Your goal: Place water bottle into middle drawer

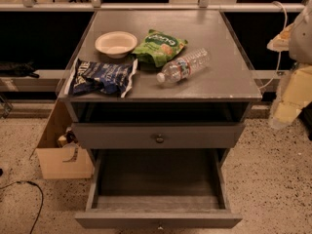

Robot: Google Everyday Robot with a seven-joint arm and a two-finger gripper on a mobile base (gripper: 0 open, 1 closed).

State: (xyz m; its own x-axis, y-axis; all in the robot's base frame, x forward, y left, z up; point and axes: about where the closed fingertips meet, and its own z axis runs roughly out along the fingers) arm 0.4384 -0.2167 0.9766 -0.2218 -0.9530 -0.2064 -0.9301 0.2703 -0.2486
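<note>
The water bottle lies on its side on the grey cabinet top, right of centre, white cap toward the front left. The middle drawer is pulled out below, a deep bare grey box with nothing in it and its front panel at the bottom edge of the view. My gripper hangs at the far right edge, beside the cabinet's right front corner and apart from the bottle, holding nothing that I can see.
A white bowl, a green snack bag and a blue snack bag share the top. A shallower shut drawer front with a dark knob sits above the open drawer. A cardboard box stands on the floor at left.
</note>
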